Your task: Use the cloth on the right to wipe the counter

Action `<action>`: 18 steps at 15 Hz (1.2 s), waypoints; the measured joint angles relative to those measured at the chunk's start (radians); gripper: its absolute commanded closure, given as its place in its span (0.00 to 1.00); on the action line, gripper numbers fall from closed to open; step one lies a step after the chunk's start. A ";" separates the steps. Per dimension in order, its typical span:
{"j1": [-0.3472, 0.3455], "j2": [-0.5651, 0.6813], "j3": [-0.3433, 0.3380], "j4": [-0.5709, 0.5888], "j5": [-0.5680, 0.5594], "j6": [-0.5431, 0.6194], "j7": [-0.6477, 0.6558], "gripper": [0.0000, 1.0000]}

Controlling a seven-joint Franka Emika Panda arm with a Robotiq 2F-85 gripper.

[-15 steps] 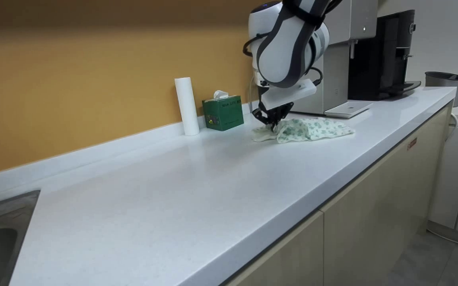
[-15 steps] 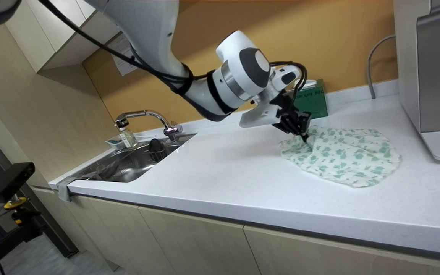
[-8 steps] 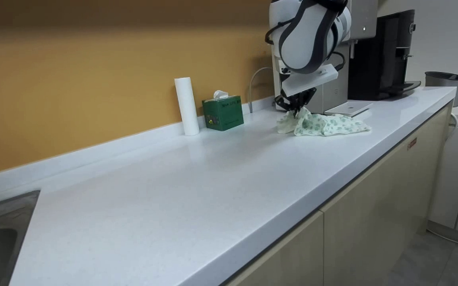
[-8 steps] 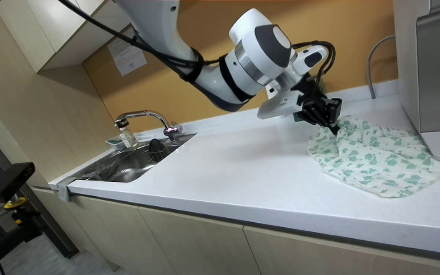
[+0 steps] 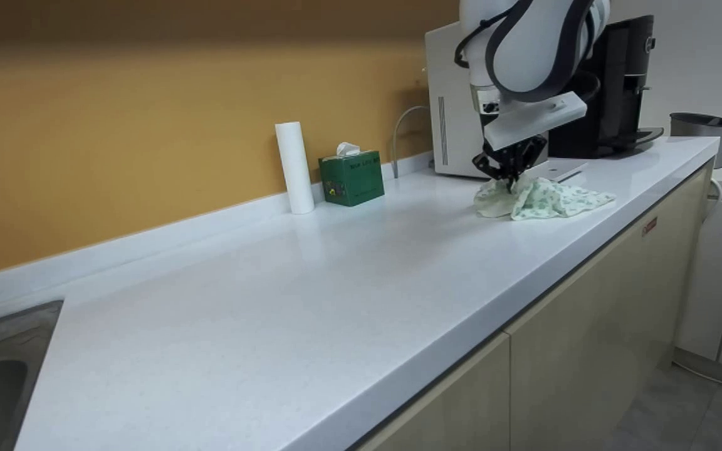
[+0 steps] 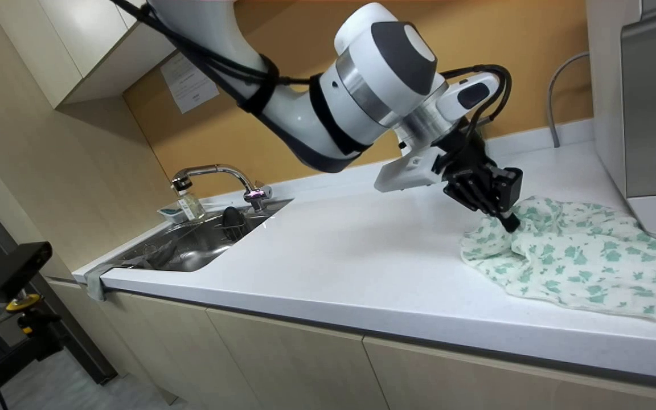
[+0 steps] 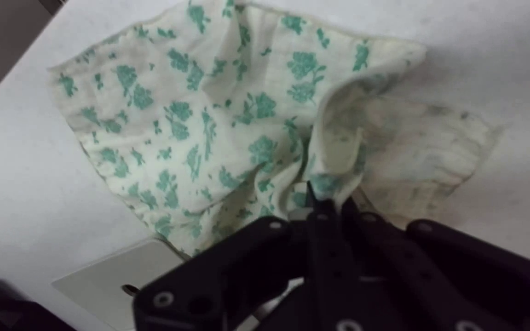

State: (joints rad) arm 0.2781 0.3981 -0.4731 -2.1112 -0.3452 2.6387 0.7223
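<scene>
Exterior view: near left, a sink (image 5: 22, 329); farther back, a white roll (image 5: 295, 169), then a green tissue box (image 5: 353, 180); right of these, the gripper (image 5: 509, 183), narrow, pinching the cloth (image 5: 558, 199) on the counter (image 5: 242, 300); far right, a black machine (image 5: 615, 88).

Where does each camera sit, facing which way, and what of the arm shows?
In an exterior view: by the sink, looking along the counter to the black machine; arm and gripper show.
In an exterior view: in front of the counter, facing the orange wall; more arm shows.
Wrist view: on the wrist, looking down at the cloth; fingers show.
Shared by both exterior views: gripper, cloth, counter, sink.
</scene>
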 measured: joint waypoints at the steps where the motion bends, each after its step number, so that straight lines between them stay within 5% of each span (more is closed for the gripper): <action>1: -0.004 -0.021 0.001 -0.032 -0.016 -0.004 0.013 0.99; 6: -0.052 -0.112 0.072 -0.178 -0.028 -0.011 0.029 0.99; 18: -0.091 -0.190 0.470 -0.277 0.243 0.026 -0.096 0.99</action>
State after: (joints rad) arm 0.1870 0.2081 -0.0030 -2.3879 -0.1020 2.6644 0.6260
